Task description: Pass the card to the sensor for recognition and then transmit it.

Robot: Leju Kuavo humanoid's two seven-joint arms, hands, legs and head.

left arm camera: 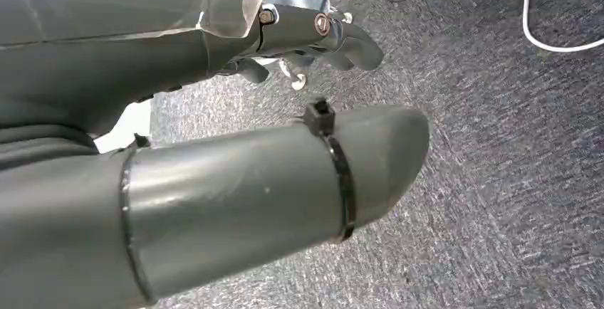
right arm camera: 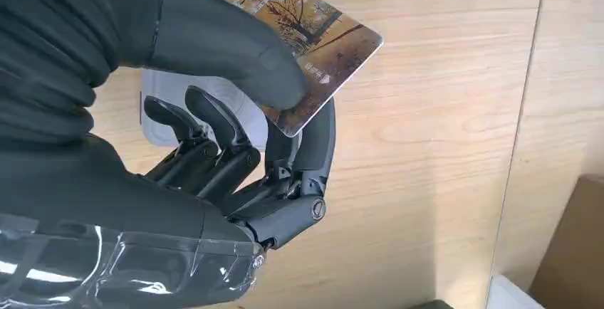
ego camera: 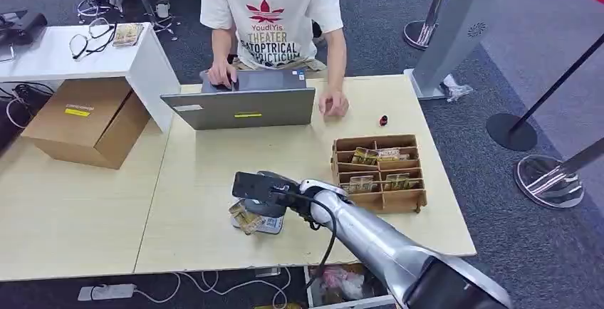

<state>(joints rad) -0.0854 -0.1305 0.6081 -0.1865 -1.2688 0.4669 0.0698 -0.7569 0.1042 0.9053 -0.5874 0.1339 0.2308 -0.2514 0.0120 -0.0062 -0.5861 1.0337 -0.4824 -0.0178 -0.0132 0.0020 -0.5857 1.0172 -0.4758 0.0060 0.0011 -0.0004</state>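
My right hand [ego camera: 265, 194] reaches over the middle of the wooden table and pinches a card [right arm camera: 320, 45] printed with an autumn tree picture between its thumb and a finger. In the head view the card [ego camera: 244, 216] hangs just over the white sensor pad [ego camera: 269, 224] lying on the table. The right wrist view shows a pale corner of the sensor [right arm camera: 158, 113] behind the right hand [right arm camera: 235, 138]. My left hand [left arm camera: 285, 38] hangs over grey carpet with its fingers open and nothing in them.
A wooden divided box [ego camera: 379, 172] with more cards stands to the right of my hand. A person [ego camera: 274, 17] sits across the table at an open laptop [ego camera: 242, 106], one hand on the table. A small red object [ego camera: 384, 119] lies near them. A cardboard box [ego camera: 85, 120] stands on the left.
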